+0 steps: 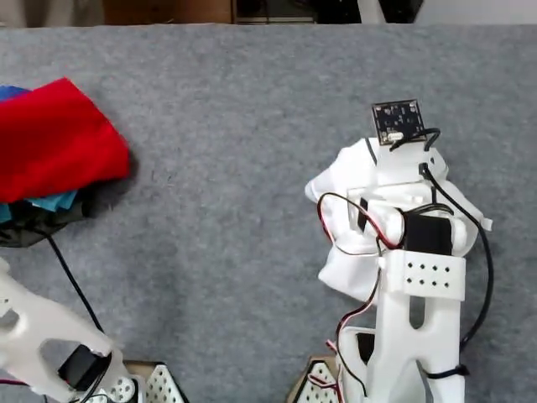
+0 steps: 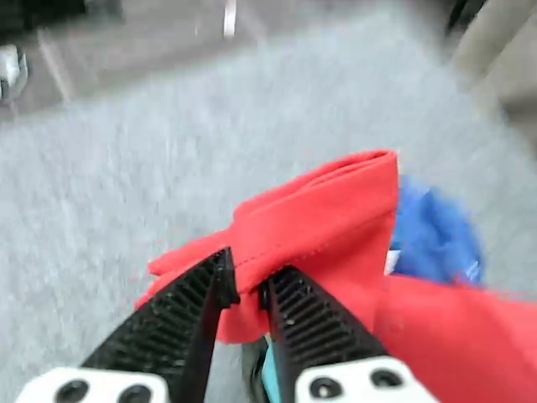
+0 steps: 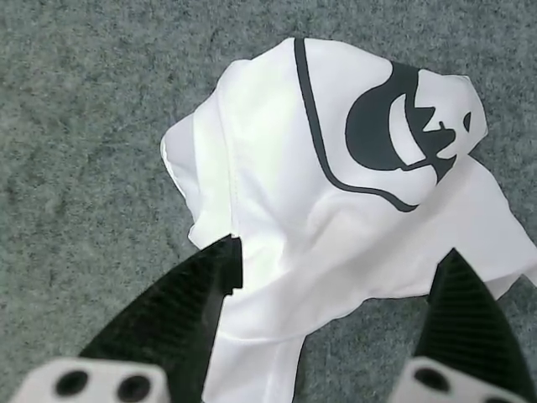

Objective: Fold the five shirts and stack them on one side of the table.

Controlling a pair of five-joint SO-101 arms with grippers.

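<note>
Seemingly near done: one shirt left.
Left fingers (image 2: pixel 185 311) clamp the red shirt (image 2: pixel 336 218) atop the side stack (image 1: pixel 50 201) — right fingers (image 3: pixel 176 311) hang apart over the crumpled white shirt (image 3: pixel 336 193).

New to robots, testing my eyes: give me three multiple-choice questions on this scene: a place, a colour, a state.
1. Where does the white shirt lie? A on a chair; B on the grey table under the right arm; C in a basket.
2. Which colour lies uppermost at the table's left edge? A red; B green; C white.
3. The right gripper is: A shut on cloth; B open; C holding a cup.
Answers: B, table surrounds it; A, red shirt covers blue cloth; B, fingers stand apart.
</note>
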